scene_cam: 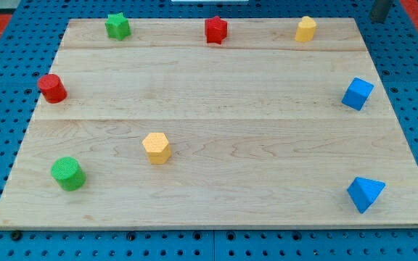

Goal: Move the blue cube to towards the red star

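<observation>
Our blue cube (358,93) sits at the worktop's (216,138) right edge, well apart from the red star (215,30). Our tip does not show, so we cannot place it relative to the cube.

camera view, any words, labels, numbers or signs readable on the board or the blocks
None: no text, number or sign shows anywhere.
The wooden board is bare wood grain.
The blue cube, red star and the other blocks have plain faces.
My tip is not visible.
</observation>
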